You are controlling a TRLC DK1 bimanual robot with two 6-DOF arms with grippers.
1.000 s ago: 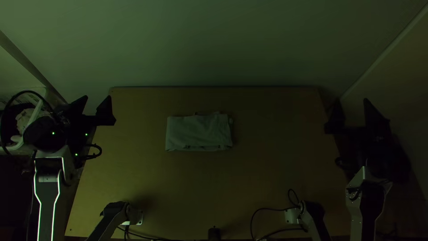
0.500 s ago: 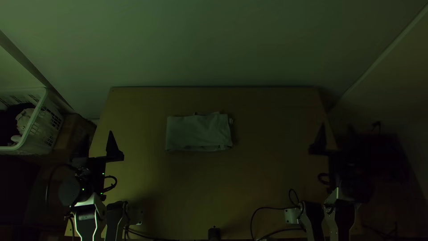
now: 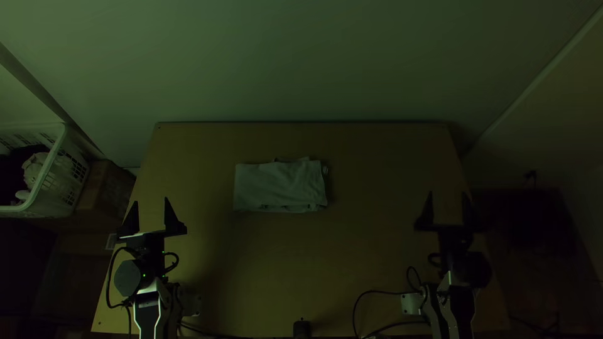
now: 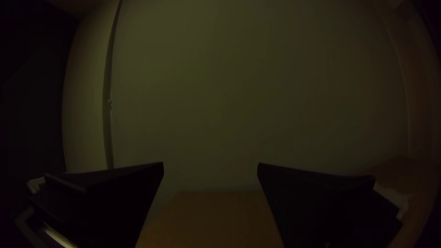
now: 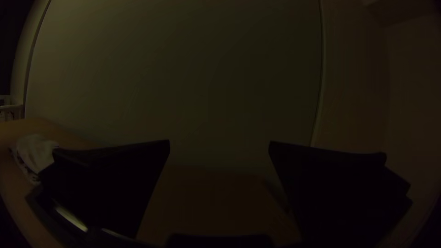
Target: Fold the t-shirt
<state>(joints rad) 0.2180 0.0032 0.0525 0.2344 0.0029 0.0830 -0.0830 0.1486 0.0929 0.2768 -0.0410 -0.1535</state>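
- The t-shirt [image 3: 279, 185] lies on the table [image 3: 352, 251], folded into a flat, compact oblong, a few loose bits poking out along its far edge and right end.
- Over by the table's left side I see the left gripper [image 3: 151, 201], its black fingers wide apart with nothing between them.
- The right gripper [image 3: 447, 193] is over by the right side, its fingers wide apart too, and holding nothing.
- The shirt sits between the two grippers, touching neither, and is nearer the left one's fingers than the right one's.
- Most of it lies a little farther from the arms' bases than either pair of fingertips.
- Off the table's left side there's a white basket [image 3: 63, 182] with cloth in it.
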